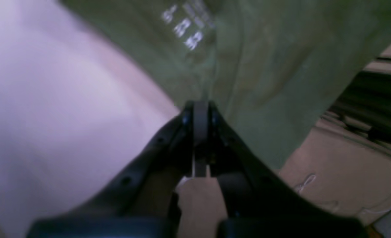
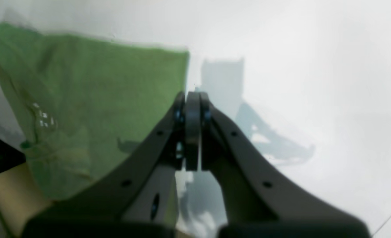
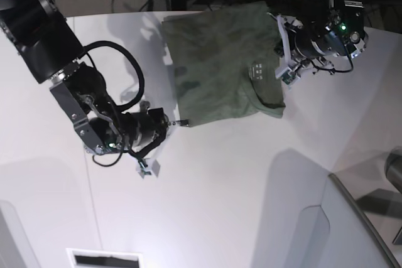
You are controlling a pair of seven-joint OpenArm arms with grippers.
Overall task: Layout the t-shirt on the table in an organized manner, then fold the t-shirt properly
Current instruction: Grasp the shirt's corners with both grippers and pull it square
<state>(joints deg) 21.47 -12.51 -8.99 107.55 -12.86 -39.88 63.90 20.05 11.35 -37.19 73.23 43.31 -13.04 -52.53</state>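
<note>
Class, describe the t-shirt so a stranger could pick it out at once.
Start at the big white table; toward its far edge lies the t-shirt, between the two robot arms. It is the only green cloth there, with small white print inside its neck.

An olive-green t-shirt (image 3: pixel 217 67) is seen, plain all over, with a small patch of white print (image 3: pixel 257 70) shown near the neck. In the right wrist view the same cloth (image 2: pixel 93 109) is rendered a brighter green. The table (image 3: pixel 226 180) is shown in matte white, tinted faintly pink in the left wrist view (image 1: pixel 50 109), and soft grey shadows are cast across it. Both grippers are finished in black, the left gripper (image 1: pixel 200 109) and the right gripper (image 2: pixel 192 99) alike. A grey panel (image 3: pixel 352 236) with a dark edge is seen at the corner.
</note>
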